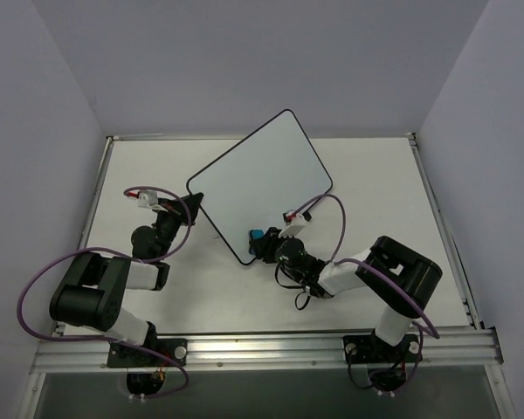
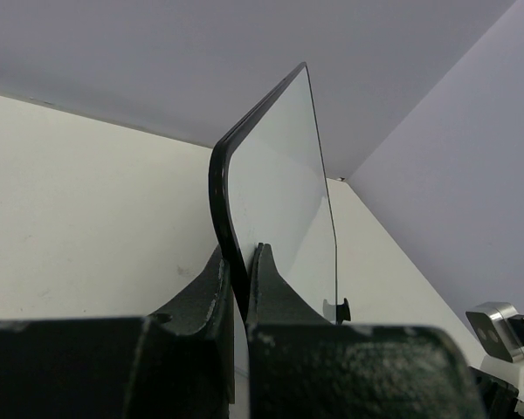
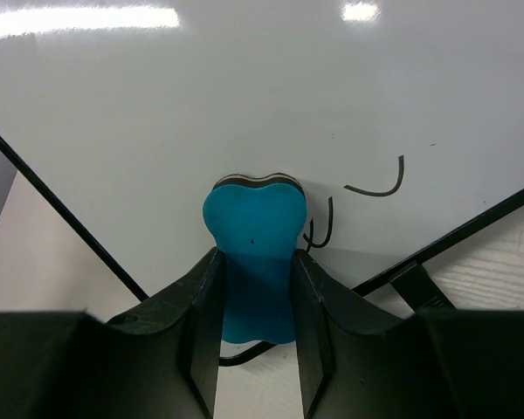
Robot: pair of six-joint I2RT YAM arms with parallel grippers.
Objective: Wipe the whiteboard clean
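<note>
Two hands share one whiteboard (image 1: pixel 262 179). Our left hand (image 2: pixel 242 262) is pinched tight on its thin black frame at the board's 9 o'clock corner, tilting it up off the tabletop (image 1: pixel 393 201). Our right hand (image 3: pixel 253 266) clamps the single blue eraser (image 3: pixel 253 214) against the 6 o'clock corner. We count two short black pen strokes (image 3: pixel 377 182) beside it. We judge the board light, stiff and slick, best gripped by its frame edge.
</note>
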